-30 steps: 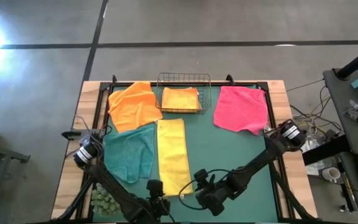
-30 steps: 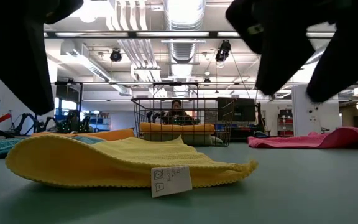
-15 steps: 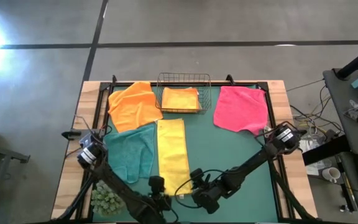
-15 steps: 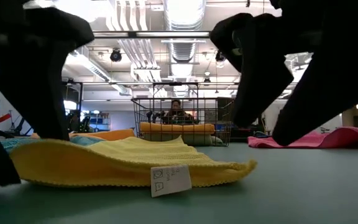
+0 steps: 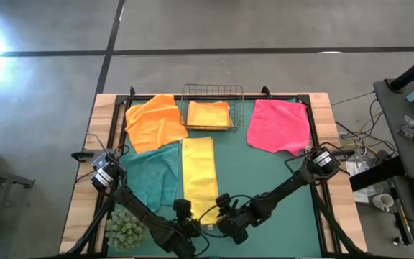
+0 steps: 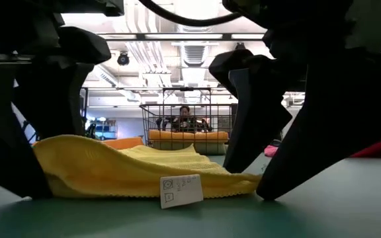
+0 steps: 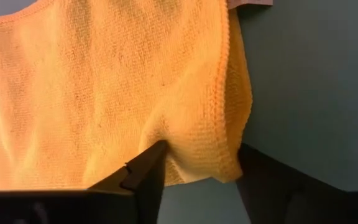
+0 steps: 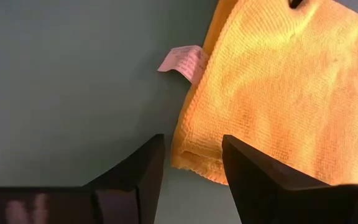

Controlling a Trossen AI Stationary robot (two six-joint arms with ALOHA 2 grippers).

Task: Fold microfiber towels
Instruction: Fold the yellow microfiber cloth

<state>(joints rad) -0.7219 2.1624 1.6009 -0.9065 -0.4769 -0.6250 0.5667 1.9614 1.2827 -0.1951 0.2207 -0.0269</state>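
Observation:
A yellow towel, folded into a long strip, lies flat on the green mat, its white label at the near end. My left gripper is open and down at the strip's near left corner, which lies between its fingers. My right gripper is open at the near right corner, one finger on the mat side and one over the cloth. In the low view the dark fingers of both reach down to the table on either side of the towel's near end. My left gripper comes from above at a slant; one fingertip lies against the cloth just inside the near left corner, the other stands outside the edge. The corner stays on the mat. My right gripper straddles the near right corner; I cannot tell whether it touches it.
A wire basket with a folded orange-yellow towel stands at the far middle. An orange towel, a teal one and a pink one lie around. A green spiky ball sits near left. A person shows beyond the basket.
Both grippers have come down to the near end of the yellow towel, the left one moving toward the table's right, the right one toward its left. The towel's near left end has humped up a little; the rest of the strip lies as before.

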